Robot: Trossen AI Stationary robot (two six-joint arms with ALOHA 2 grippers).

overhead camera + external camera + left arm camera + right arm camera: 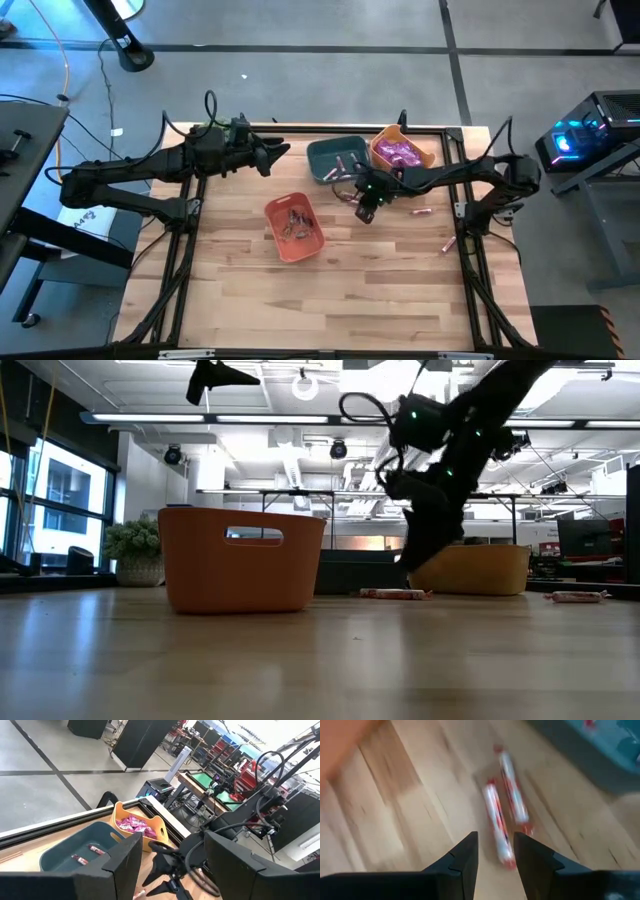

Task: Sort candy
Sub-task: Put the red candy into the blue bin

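Our right gripper (495, 852) fingers narrow, empty; two pink stick candies (506, 810) close together just ahead. We risk pinching both, or pushing one away.

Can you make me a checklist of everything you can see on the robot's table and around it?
Surface: wooden table, mostly bare at the near end.
Job's things: magenta candies in the yellow bin; pink sticks in the teal bin; small dark pieces in the orange bin; two pink sticks loose on the wood under the right arm, two more near the right edge.
Clutter: green plant ball beyond the far-left edge.
Grippers: left end effector open, raised, holding nothing; right end effector part open, empty, over the two sticks.
Cables: black loops on both arms.
Surroundings: computer with blue lights, workshop benches.
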